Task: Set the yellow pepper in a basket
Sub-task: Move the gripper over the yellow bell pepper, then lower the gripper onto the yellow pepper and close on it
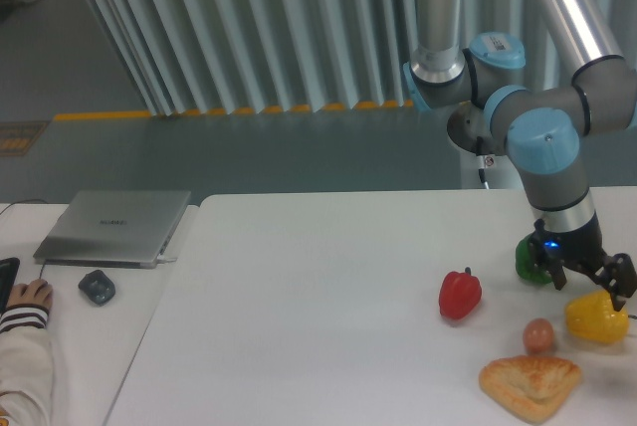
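The yellow pepper (596,319) lies on the white table (318,297) at the far right, glossy and lobed. My gripper (594,290) hangs well above it, open, with its dark fingers not yet around the pepper. The fingers hold nothing. No basket is in view.
A green pepper (528,262) sits right behind the gripper, partly hidden by it. A red pepper (460,294), a brown egg (538,334) and a pastry (530,386) lie to the left and front of the yellow one. A laptop (114,227), a mouse (97,287) and a person's hand (25,296) are far left.
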